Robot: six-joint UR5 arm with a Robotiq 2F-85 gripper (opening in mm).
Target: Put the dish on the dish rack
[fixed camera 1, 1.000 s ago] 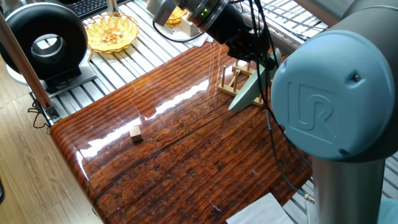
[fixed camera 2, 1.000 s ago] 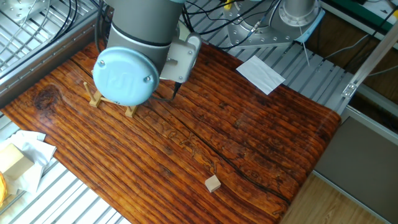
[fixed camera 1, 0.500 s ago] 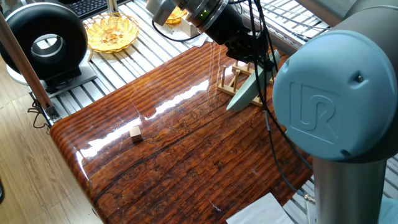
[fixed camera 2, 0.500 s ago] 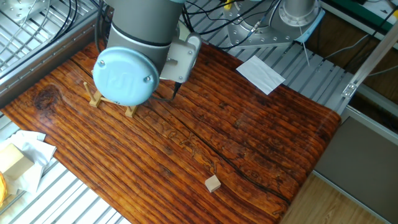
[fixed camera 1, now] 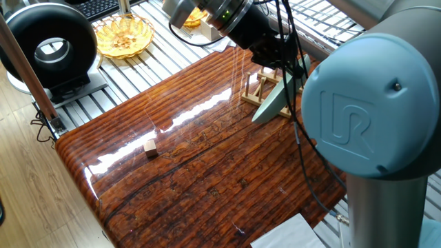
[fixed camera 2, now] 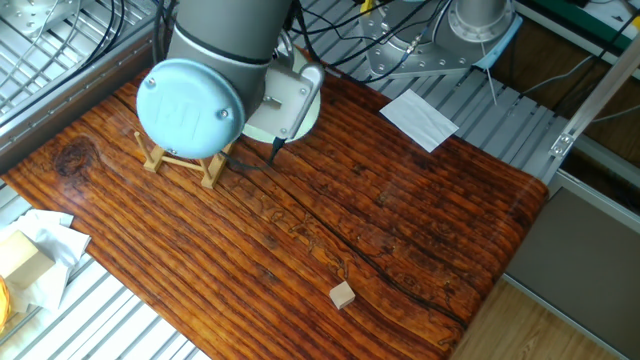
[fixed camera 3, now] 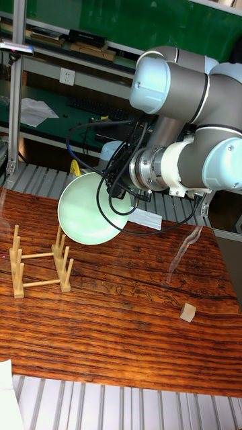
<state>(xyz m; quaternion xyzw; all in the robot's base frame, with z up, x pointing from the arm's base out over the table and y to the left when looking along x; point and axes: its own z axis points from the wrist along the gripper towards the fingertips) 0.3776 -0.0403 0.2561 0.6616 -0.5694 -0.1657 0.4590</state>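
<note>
Mint-green glaze against dark striped wood, in one fixed view: caught the round, shallow, pale mint-green glossy plate (fixed camera 1: 274, 102) edge-on and steeply tilted, lower rim down toward the glossy reddish-brown wooden table (fixed camera 1: 207, 179), just beside the small light-wood pegged dish rack (fixed camera 1: 256, 88). Carried on edge, by the look of it, so as to slip between the upright dowels rather than lie flat across them. Could not make out the jaws of the black two-finger gripper (fixed camera 1: 279, 58) here, buried behind looped cables. Left the tiny wooden cube (fixed camera 1: 150, 147) well apart, out of the way.

From the other fixed view: hid the grasp behind the pale blue arm joint (fixed camera 2: 190, 110). Showed only a curved pale slice of the plate (fixed camera 2: 305, 112) past the wrist, near the rack (fixed camera 2: 180, 162).

In the tall fixed view: found the plate (fixed camera 3: 91, 208) face-on, clear of the table, above and just to the right of the rack (fixed camera 3: 40, 265), not yet among the pegs. Appeared clamped on the plate's right rim at the gripper (fixed camera 3: 119, 191), judging from its hanging in air with nothing under it. Called next for a shift over the pegs and a straight descent into a slot. Risked knocking the light rack if brought down off-line.
</note>
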